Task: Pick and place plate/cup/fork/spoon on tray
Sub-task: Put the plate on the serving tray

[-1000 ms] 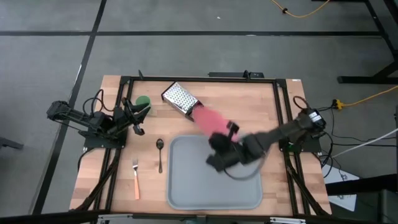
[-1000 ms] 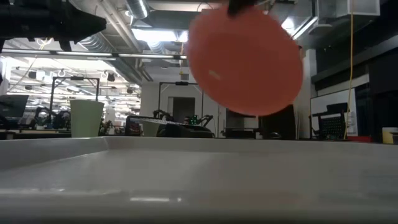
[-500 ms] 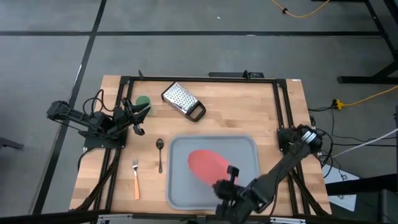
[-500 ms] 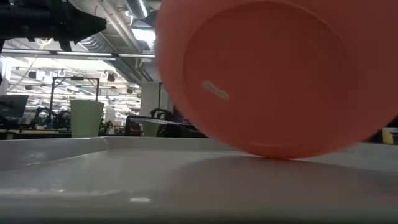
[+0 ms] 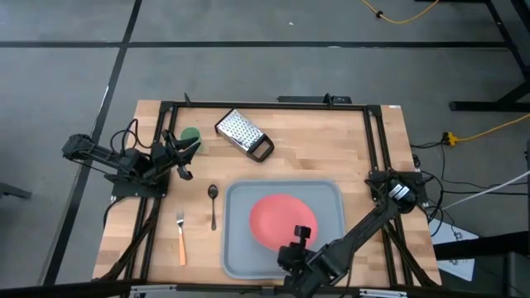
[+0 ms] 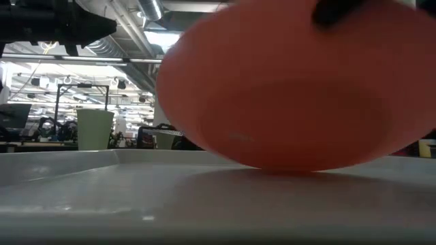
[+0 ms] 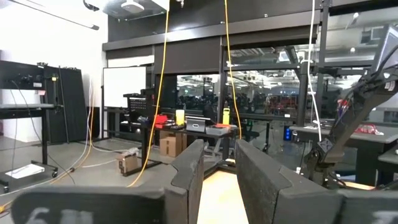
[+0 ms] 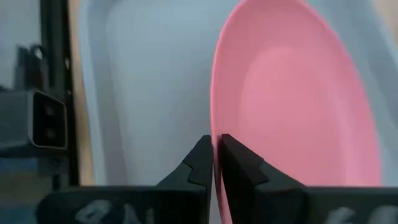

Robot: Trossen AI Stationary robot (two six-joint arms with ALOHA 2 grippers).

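Note:
The pink-red plate [image 5: 280, 217] is over the middle of the grey-blue tray [image 5: 240, 252], tilted, and fills the low view [image 6: 293, 88]. My right gripper [image 5: 300, 235] is shut on the plate's near rim. The green cup [image 5: 190, 134] stands at the far left. The dark spoon [image 5: 213, 203] and the orange-handled fork [image 5: 180, 238] lie left of the tray. My left gripper [image 5: 182, 168] waits at the left near the cup, its fingers [image 7: 189, 171] a little apart and empty. My right gripper pinches the plate's rim [image 8: 216, 127] between its two fingers, on the side toward the table's near edge. One finger is on the top face and one on the underside. The held side is raised and the far side sits low over the tray; I cannot tell whether it touches.
A perforated metal grater [image 5: 244, 134] with a black handle lies on the far part of the table, beyond the tray. The black frame rails [image 5: 377, 157] run along the table's left and right sides. The tray shows bare floor left of the plate.
My right gripper has carried the plate from beside the grater toward the table's near edge and down over the tray. The plate has tipped from steeply tilted to flatter, and its far side has come down close to the tray floor.

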